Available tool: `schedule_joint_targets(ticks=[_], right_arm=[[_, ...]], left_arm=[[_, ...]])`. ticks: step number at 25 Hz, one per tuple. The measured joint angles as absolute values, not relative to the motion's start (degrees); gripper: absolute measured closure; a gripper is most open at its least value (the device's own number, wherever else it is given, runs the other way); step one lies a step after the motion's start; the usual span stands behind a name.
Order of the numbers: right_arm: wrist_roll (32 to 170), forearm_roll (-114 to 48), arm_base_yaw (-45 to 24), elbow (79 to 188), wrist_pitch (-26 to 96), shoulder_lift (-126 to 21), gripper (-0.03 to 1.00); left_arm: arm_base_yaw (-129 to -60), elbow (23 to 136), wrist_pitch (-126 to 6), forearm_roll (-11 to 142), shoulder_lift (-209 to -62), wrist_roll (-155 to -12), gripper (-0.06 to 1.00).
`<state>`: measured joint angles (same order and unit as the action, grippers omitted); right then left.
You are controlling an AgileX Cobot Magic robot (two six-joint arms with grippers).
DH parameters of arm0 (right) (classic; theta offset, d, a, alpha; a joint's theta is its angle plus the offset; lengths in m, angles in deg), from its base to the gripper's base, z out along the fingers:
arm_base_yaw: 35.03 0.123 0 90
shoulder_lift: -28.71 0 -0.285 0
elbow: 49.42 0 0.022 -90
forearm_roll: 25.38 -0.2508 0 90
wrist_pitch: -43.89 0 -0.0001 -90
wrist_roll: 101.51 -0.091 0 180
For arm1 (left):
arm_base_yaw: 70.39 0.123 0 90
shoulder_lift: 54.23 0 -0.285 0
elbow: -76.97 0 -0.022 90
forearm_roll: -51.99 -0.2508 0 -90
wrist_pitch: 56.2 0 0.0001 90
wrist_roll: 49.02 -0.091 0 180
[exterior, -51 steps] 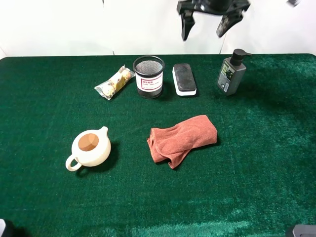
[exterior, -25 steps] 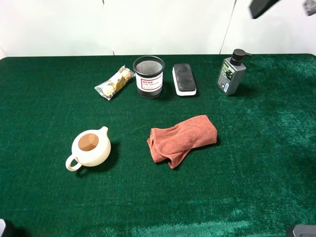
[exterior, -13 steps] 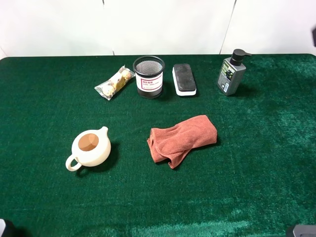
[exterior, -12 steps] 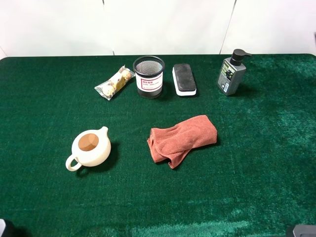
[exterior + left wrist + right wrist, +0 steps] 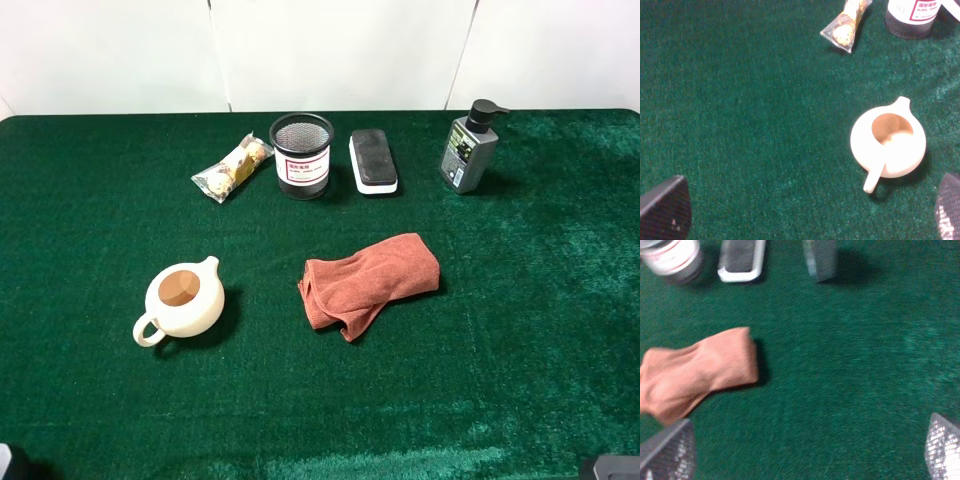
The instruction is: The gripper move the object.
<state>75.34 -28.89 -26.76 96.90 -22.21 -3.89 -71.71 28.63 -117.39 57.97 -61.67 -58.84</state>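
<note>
Felt-topped, the eraser (image 5: 373, 159) looks light and stiff: pinch its long sides with your wide-open, empty right hand (image 5: 805, 450).

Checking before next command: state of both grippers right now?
Left gripper: jaws open, holding nothing, above the green cloth near the teapot.
Right gripper: jaws open, holding nothing, well clear of the board eraser.

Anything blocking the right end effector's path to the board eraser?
Nothing visible. In the right wrist view, open green felt lies between the right end effector and the board eraser. The orange cloth lies off to one side, and the pump bottle and mesh cup flank the eraser.
</note>
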Motion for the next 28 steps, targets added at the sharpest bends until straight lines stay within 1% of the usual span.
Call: schedule_joint_targets(ticks=[4,8,13,28], right_arm=[[75.34,-28.89,-33.82,90.99,-19.76,5.53,0.27],[75.34,-28.89,-37.51,86.58,-17.59,14.27,0.27],[75.34,-27.37,-38.18,82.71,-14.96,21.11,0.27],[75.39,-24.68,-38.18,81.95,-14.96,21.28,0.27]], left_arm=[[-71.71,28.63,-117.39,57.97,-61.67,-58.84,-0.05],[-71.71,28.63,-117.39,57.97,-61.67,-58.84,-0.05],[-71.71,28.63,-117.39,57.97,-61.67,-58.84,-0.05],[-71.71,28.63,-117.39,57.75,-61.67,-58.84,-0.05]])
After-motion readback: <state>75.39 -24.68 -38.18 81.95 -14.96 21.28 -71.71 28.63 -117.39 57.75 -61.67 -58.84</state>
